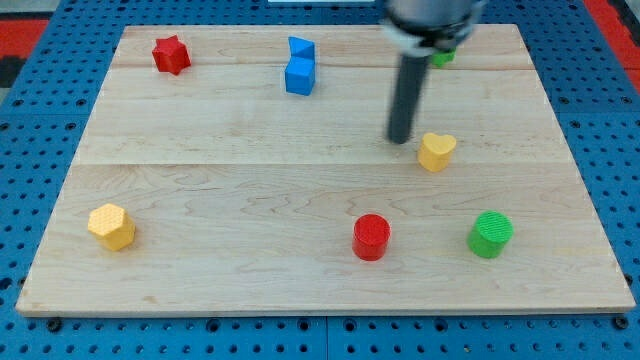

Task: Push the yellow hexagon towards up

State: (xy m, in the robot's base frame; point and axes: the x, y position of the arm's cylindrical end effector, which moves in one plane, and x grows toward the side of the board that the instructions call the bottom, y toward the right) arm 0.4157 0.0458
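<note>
Wooden board (pixel 300 130) on a blue perforated table (pixel 30 120). My tip (pixel 400 139) sits in the upper right part of the board, at the bottom of a dark upright rod; there is no claw on this arm, so nothing opens, closes or holds anything. Tip is just to the view's left of a yellow heart (pixel 436 151), near it, and I cannot tell if the two touch. Yellow hexagon (pixel 111 226) lies far off at the board's lower left, close to the left edge, well apart from the tip and from every other block. Red star (pixel 171 54) at the upper left corner. Two blue blocks near the top centre: a blue cube (pixel 300 76) with a second blue block (pixel 301 48) just above it, touching or nearly so; its shape is unclear. Red cylinder (pixel 371 237) at lower centre, green cylinder (pixel 490 234) to its right. A green block (pixel 444 57) peeks out behind the rod near the top edge, mostly hidden.
</note>
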